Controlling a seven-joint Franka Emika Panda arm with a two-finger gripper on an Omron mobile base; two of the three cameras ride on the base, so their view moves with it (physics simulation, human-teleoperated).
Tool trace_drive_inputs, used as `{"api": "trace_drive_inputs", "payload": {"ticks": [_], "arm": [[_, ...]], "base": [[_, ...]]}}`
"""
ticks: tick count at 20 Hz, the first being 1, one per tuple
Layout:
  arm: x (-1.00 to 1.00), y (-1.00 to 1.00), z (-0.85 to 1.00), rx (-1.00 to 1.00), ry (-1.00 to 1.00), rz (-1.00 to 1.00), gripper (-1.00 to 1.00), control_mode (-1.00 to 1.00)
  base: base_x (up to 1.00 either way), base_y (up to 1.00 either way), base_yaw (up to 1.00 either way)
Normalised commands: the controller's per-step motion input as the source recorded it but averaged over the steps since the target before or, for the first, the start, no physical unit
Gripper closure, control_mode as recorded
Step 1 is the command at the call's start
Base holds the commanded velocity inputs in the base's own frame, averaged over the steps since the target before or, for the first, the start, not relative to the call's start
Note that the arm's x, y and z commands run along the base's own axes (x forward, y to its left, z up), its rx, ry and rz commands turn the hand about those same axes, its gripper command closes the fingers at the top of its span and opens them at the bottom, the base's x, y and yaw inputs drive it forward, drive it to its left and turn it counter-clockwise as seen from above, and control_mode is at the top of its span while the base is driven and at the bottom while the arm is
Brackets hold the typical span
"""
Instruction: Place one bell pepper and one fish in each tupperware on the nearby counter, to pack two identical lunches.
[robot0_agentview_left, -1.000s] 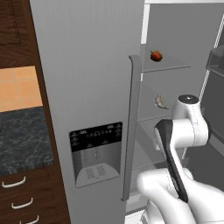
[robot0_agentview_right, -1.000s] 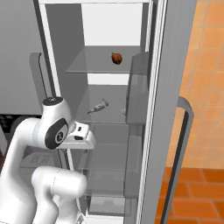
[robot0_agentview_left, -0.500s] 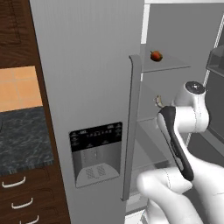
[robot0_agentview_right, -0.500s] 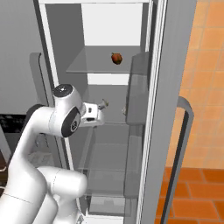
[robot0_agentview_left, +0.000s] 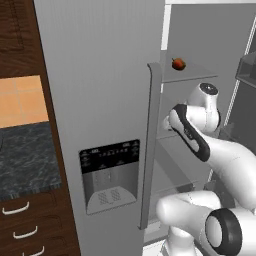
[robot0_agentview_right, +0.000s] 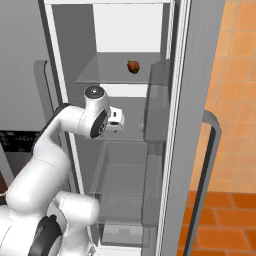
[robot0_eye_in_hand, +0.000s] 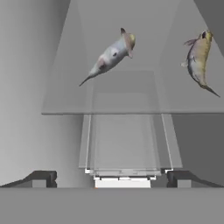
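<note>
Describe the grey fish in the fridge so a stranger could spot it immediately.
Look inside the open fridge, on the glass shelf facing the claw. The grey fish lies left of its neighbour, silver-grey with a pinkish patch, while the other fish is yellowish.

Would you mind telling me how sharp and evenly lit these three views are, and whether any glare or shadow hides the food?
Left base view: crisp, flat light, the pepper plain on its shelf. Right base view: equally even, no glare, pepper clear. Hand view: softer, slightly blurred, both fish still readable on the see-through shelf; no hard shadows.
</note>
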Motion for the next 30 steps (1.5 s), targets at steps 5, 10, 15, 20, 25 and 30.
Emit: {"api": "trace_drive_inputs", "payload": {"ticks": [5,10,15,20,25,30], "arm": [[0.89,0.00,-0.17,0.14,0.00,0.01,-1.00,-1.00],[0.39,0.00,-0.38,0.02,-0.03,0.01,-1.00,-1.00],[0.56,0.14,-0.41,0.00,-0.13,0.00,-1.00,-1.00],[0.61,0.14,-0.05,0.00,-0.07,0.00,-1.00,-1.00],[0.85,0.00,0.00,0.03,0.00,0.00,-1.00,-1.00],[0.50,0.00,-0.13,0.03,0.00,0.00,-1.00,-1.00]], "base": [[0.00,0.00,0.00],[0.00,0.00,0.00],[0.00,0.00,0.00],[0.00,0.00,0.00],[0.00,0.00,0.00],[0.00,0.00,0.00]]}}
